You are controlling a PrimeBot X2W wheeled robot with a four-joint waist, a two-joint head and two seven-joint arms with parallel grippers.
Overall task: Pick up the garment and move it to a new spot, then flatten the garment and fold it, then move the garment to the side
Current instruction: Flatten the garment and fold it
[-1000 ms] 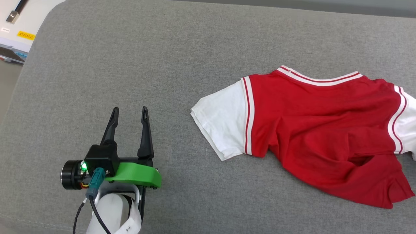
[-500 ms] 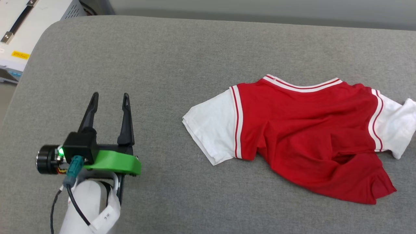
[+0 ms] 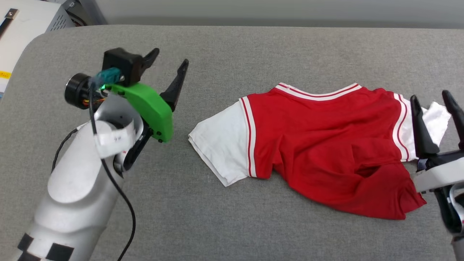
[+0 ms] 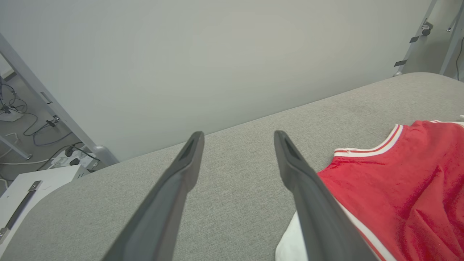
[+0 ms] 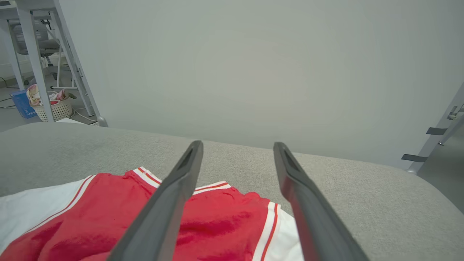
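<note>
As it lies on the grey padded surface (image 3: 224, 54), the garment (image 3: 326, 152) sits right of centre in the head view, plain red face up, crumpled.

- Orientation: striped collar toward 12 o'clock, hem toward 6 o'clock and bunched at the 5 o'clock corner.
- Long axis: sleeve to sleeve, running 9 o'clock to 3 o'clock, one white sleeve at each end.
- Left gripper (image 3: 170, 57): fingers spread wide, nothing between them, raised over bare surface. The garment lies at about 4 o'clock from it, the nearer white sleeve near but clear apart. In the left wrist view the collar and red body (image 4: 398, 188) show at 4 o'clock of the fingers.
- Right gripper (image 3: 429, 96): fingers spread wide, holding nothing, at the 3 o'clock end of the garment, framing the far white sleeve. It is raised clear of the cloth. In the right wrist view the garment (image 5: 108, 203) spreads from beneath the fingers toward 9 o'clock.
- Nearer arm: the right, judged by its place at the sleeve.
- Judgement: flattening likely needs one gripper at each end of the 9-to-3 axis, so the left must close toward its sleeve.
</note>
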